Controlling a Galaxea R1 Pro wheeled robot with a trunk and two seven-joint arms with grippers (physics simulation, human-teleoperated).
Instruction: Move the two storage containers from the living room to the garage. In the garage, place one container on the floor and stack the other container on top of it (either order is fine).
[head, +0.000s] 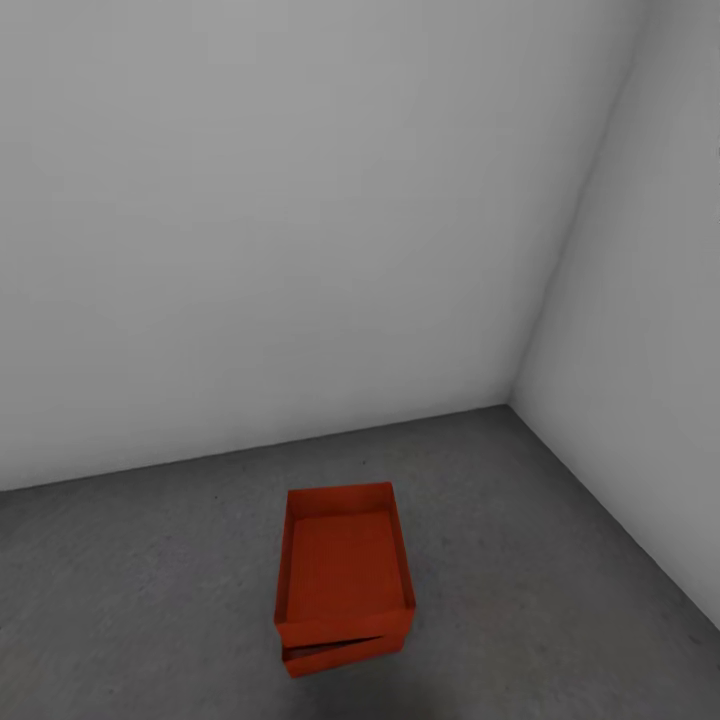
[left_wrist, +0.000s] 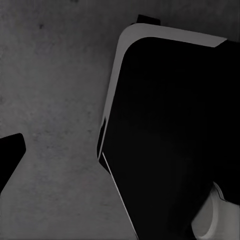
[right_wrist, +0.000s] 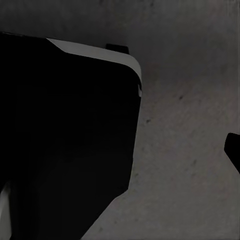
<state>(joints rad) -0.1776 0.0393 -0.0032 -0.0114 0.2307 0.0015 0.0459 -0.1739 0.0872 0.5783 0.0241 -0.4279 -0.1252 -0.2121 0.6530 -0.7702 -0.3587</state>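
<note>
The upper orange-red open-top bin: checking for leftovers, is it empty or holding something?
Empty: the upper orange-red bin shows only its bare inner bottom.

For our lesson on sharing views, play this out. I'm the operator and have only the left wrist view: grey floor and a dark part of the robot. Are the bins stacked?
Observer: Yes. In the head view the upper bin sits on the lower bin.
Operator: Squarely?
Observer: Not quite. The upper bin is turned slightly, so the lower bin's edge shows under its near side.
Operator: Where do they stand?
Observer: On the floor, a little out from the corner where two white walls meet.
</note>
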